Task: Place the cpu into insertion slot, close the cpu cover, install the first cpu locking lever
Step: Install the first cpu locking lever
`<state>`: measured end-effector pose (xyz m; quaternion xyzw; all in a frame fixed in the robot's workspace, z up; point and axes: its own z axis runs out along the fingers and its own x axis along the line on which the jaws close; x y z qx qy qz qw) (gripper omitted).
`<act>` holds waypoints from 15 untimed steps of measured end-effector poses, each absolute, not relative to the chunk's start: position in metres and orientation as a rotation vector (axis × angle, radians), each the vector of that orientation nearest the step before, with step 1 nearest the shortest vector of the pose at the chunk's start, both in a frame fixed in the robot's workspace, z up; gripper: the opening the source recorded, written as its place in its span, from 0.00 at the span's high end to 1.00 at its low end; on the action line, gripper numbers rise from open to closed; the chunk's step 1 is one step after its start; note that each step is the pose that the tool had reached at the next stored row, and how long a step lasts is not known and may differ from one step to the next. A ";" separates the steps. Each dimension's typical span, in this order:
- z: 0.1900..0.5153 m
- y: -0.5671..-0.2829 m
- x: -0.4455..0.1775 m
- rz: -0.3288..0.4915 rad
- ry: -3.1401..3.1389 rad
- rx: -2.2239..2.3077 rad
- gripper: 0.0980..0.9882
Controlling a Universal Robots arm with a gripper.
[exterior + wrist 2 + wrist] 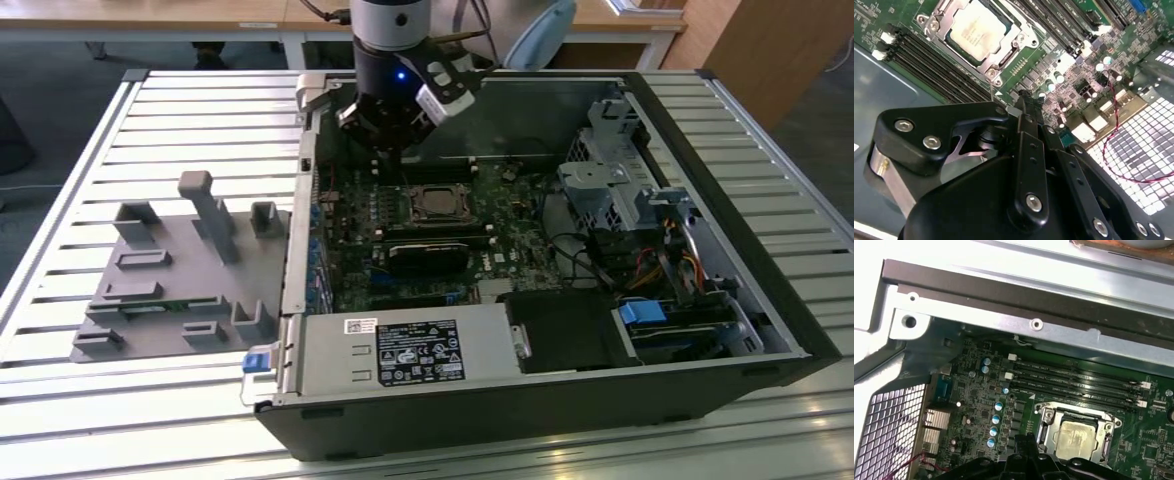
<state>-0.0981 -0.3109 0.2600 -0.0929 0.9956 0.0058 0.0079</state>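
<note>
The cpu (979, 30) (1076, 436) (430, 203) lies flat in the insertion slot (941, 15) on the green motherboard. The silvery cpu cover (1021, 42) (1045, 420) lies down around its edges. A thin metal lever (990, 87) sticks up from the socket's corner. My gripper (388, 152) (1026, 102) hangs just above the board beside the socket, over the memory slots, at the end toward the case's rear wall. Its black fingers (1026, 442) are shut together with nothing between them, the tips a short way from that lever.
Long black memory slots (1074, 380) (929, 57) run beside the socket. The case's rear wall (1019, 300) and a perforated grille (1149, 145) stand close by. In the exterior view a drive cage (621, 190) is to the right and a grey fixture plate (174, 270) lies outside the case.
</note>
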 end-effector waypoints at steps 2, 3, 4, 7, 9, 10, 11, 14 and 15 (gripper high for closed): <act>0.259 -0.310 -0.099 0.018 3.112 -0.289 0.99; 0.259 -0.309 -0.099 0.019 3.112 -0.289 0.99; 0.259 -0.308 -0.099 0.019 3.112 -0.289 0.99; 0.258 -0.306 -0.100 0.021 3.112 -0.289 0.99; 0.258 -0.305 -0.101 0.021 3.112 -0.289 0.99; 0.258 -0.304 -0.101 0.021 3.112 -0.289 0.99; 0.257 -0.303 -0.101 0.021 3.112 -0.289 0.99; 0.257 -0.300 -0.101 0.021 3.112 -0.288 0.99; 0.256 -0.300 -0.101 0.021 3.112 -0.288 0.99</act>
